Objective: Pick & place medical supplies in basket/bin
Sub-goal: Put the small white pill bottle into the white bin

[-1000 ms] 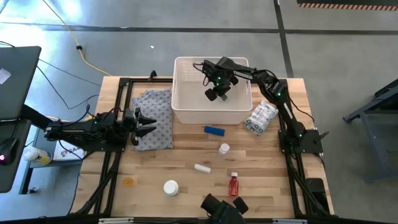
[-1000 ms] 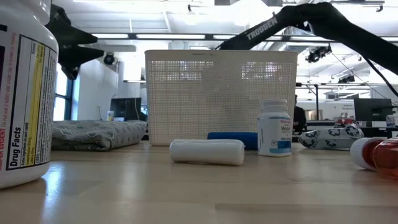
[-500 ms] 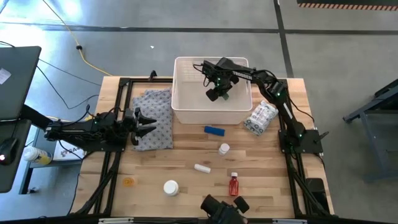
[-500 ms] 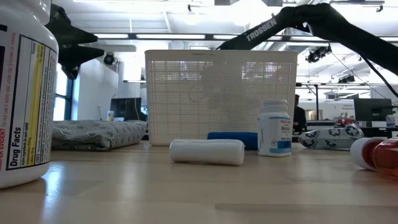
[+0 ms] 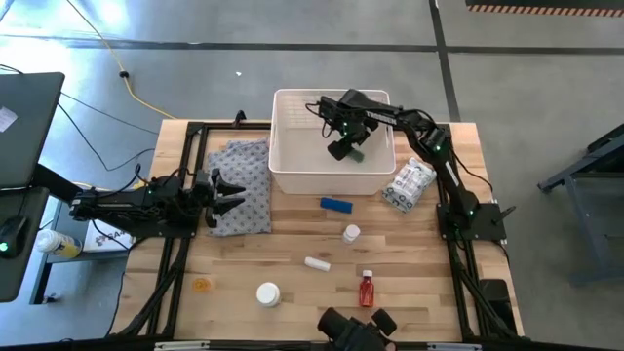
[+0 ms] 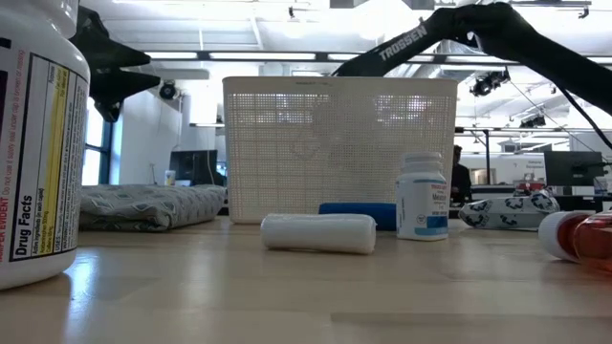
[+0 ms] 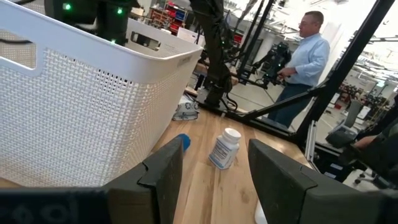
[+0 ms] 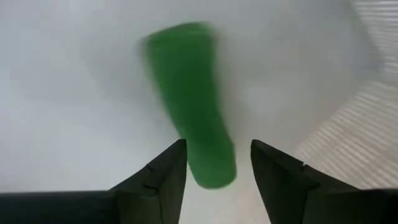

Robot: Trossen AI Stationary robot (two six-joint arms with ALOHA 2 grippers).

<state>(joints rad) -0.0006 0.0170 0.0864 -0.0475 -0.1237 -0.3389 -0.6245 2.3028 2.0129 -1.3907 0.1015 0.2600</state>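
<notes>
My right gripper [image 5: 341, 147] hangs open inside the white slotted basket [image 5: 292, 166]. The green tube [image 8: 189, 93] lies blurred on the basket floor; its near end sits between my fingers, apart from both. In the high view the green tube [image 5: 357, 153] shows just right of the fingers. My left gripper [image 5: 230, 192] waits open over the grey cloth [image 5: 244, 185]. On the table lie a blue block [image 5: 336, 205], a small white bottle [image 5: 351, 233], a white vial [image 5: 317, 263], a red white-capped bottle [image 5: 367, 289], a white pill bottle [image 5: 267, 293] and a crinkly packet [image 5: 409, 184].
The basket stands at the table's far middle, the cloth to its left, the packet to its right. A small yellow thing [image 5: 201, 285] lies near the left front. The left wrist view shows a person [image 7: 305, 56] beyond the table. Bare wood lies at the right front.
The right gripper has shifted slightly within the basket, and the green tube, earlier between its fingers, now shows just to their right on the basket floor. The left arm has kept still.
</notes>
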